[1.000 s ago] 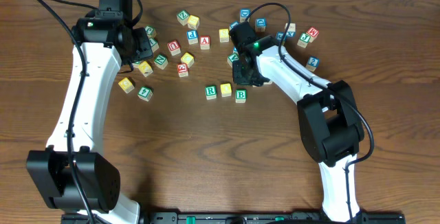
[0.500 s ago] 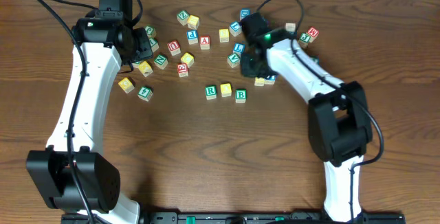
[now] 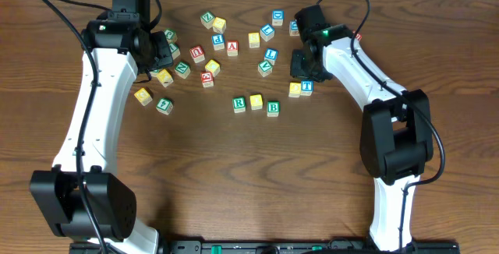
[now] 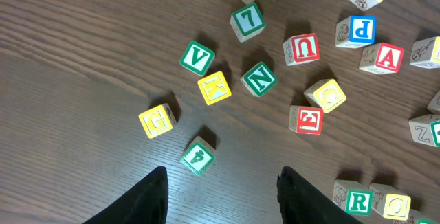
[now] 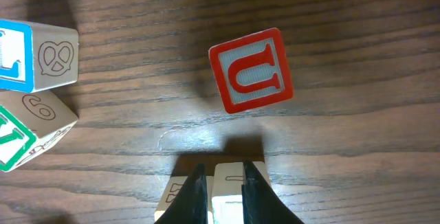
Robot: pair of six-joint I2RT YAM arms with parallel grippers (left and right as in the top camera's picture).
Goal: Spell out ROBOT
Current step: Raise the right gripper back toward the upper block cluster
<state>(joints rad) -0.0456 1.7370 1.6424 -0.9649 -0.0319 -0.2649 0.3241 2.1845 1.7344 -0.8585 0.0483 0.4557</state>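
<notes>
On the table the green R cube [image 3: 239,104], a yellow-topped cube [image 3: 256,102] and the green B cube [image 3: 273,108] lie in a row. A second yellow-topped cube [image 3: 295,89] and the blue T cube [image 3: 307,86] sit side by side up and to the right of B. My right gripper [image 3: 299,65] hovers just behind that pair, shut to a narrow slit with nothing between its fingers; in the right wrist view the gripper [image 5: 224,170] overlaps two pale cubes [image 5: 229,186] whose letters are hidden. My left gripper [image 4: 221,183] stands open above loose cubes, with the R cube [image 4: 357,200] to its right.
Loose cubes are scattered behind the row: red A [image 3: 231,47], red U [image 5: 251,71], blue-framed cube [image 3: 270,54], green V [image 3: 265,68], yellow G [image 4: 157,121], a green picture cube [image 4: 198,157], and several more round the left gripper [image 3: 160,51]. Another cluster [image 3: 347,44] lies at the back right.
The right arm has swung right and back from beside the B cube. The second yellow cube and the T cube, covered before, now show on the table. The left arm has not moved.
</notes>
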